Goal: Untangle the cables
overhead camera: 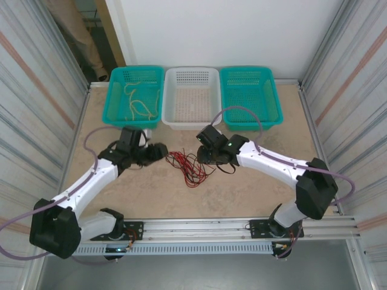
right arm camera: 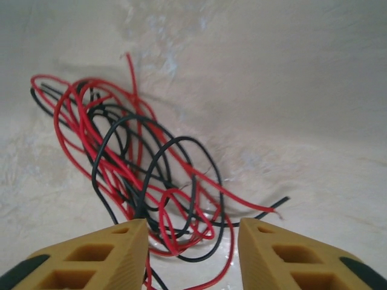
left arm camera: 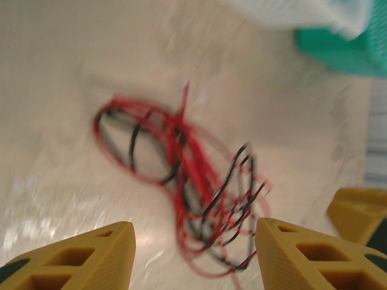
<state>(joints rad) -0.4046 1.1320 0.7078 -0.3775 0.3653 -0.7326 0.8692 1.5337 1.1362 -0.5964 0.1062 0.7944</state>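
Step in hand: seizing strands. Right gripper (right arm camera: 192,257), jaws parted, straddles the red-black cables (right arm camera: 139,175); left gripper (left arm camera: 195,257), jaws parted, faces them. Next: pinch one strand only.

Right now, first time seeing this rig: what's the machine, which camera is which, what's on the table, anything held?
Two white robot arms sit at the table's near edge. The overhead view looks down from behind them; the other two come from wrist cameras behind each arm's yellow fingers. A tangle of red and black cables lies between the left gripper and right gripper. Both stand apart over it, holding nothing. Behind: left teal basket with cream cables, white basket, right teal basket.
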